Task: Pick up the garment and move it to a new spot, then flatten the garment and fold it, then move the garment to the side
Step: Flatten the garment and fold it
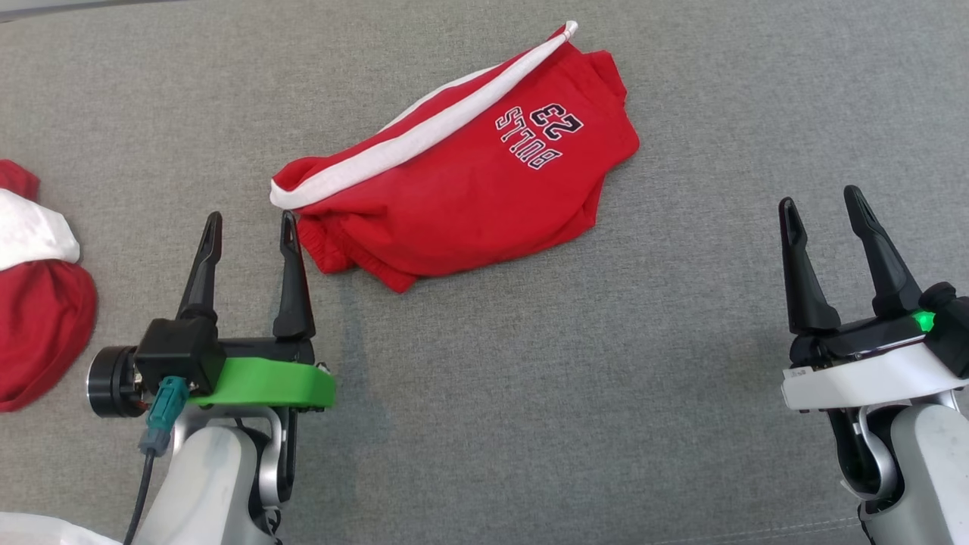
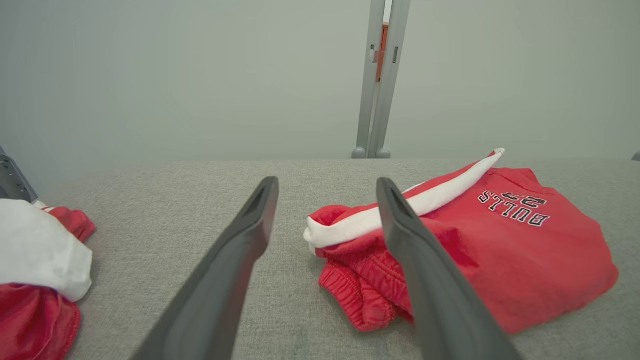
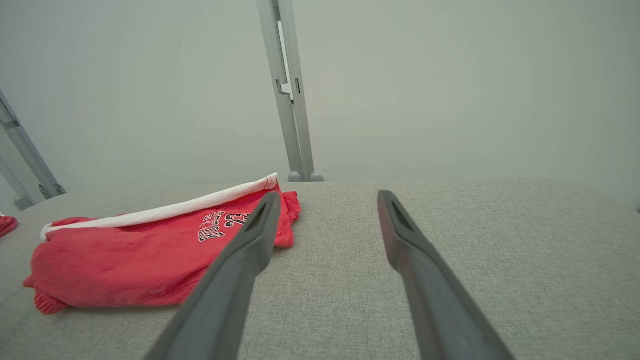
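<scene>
The garment [image 1: 469,178] is a pair of red shorts with a white side stripe and "BULLS 23" lettering, lying folded in a heap on the grey fabric surface [image 1: 530,393], slightly left of centre. My left gripper [image 1: 250,222] stands open just left of its waistband end, with nothing between its fingers. The left wrist view has the garment [image 2: 500,250] to the right, partly behind the right finger. My right gripper [image 1: 822,202] is open and empty, well to the right of it. From the right wrist the garment [image 3: 140,260] lies to the left.
A second red and white garment [image 1: 34,303] lies bunched at the left edge of the surface, also in the left wrist view [image 2: 35,280]. A pale wall with a grey metal post [image 2: 377,80] stands behind the far edge.
</scene>
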Available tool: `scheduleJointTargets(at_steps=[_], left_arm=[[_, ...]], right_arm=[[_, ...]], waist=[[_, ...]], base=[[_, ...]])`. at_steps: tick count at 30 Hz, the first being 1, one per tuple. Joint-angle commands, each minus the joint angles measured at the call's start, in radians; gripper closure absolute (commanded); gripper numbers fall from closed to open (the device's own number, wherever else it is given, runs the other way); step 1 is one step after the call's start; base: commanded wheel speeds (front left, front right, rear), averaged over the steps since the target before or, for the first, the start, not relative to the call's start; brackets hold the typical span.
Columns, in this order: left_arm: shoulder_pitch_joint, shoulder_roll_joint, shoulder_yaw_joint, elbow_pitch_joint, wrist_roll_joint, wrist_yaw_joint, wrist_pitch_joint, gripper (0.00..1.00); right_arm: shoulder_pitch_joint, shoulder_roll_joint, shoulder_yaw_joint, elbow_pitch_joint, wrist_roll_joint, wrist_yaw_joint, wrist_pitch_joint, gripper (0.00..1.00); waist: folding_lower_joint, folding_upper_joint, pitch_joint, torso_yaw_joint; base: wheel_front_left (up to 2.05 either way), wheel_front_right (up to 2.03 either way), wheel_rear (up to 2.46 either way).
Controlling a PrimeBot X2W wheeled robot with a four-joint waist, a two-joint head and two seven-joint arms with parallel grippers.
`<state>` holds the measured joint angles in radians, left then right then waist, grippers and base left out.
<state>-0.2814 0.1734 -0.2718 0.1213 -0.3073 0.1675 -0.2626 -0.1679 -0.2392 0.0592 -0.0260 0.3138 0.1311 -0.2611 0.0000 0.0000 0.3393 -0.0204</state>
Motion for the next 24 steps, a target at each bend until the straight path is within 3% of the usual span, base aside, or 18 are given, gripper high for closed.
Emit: scheduleJointTargets(at_steps=[1, 8, 16, 24], left_arm=[[0.010, 0.010, 0.002, -0.006, 0.001, 0.005, -0.003, 0.00], [-0.017, 0.023, -0.003, -0.027, 0.015, 0.008, 0.001, 0.00], [-0.088, 0.001, -0.034, -0.053, 0.039, -0.004, -0.001, 0.00], [-0.140, -0.052, -0.067, -0.062, 0.056, -0.029, -0.002, 0.00]], right_arm=[[0.011, -0.002, -0.003, 0.000, 0.004, -0.001, 0.002, 0.00], [-0.005, -0.013, -0.016, 0.015, 0.011, -0.001, 0.007, 0.00], [-0.080, -0.052, -0.018, 0.059, 0.027, -0.001, 0.037, 0.00], [-0.258, -0.104, 0.083, 0.238, 0.065, -0.001, 0.054, 0.00]], waist=[[0.0000, 0.0000, 0.002, 0.001], [0.0000, 0.0000, 0.033, 0.022], [0.0000, 0.0000, 0.127, 0.102], [0.0000, 0.0000, 0.178, 0.192]], base=[[0.00, 0.00, 0.00], [0.00, 0.00, 0.00], [0.00, 0.00, 0.00], [0.00, 0.00, 0.00]])
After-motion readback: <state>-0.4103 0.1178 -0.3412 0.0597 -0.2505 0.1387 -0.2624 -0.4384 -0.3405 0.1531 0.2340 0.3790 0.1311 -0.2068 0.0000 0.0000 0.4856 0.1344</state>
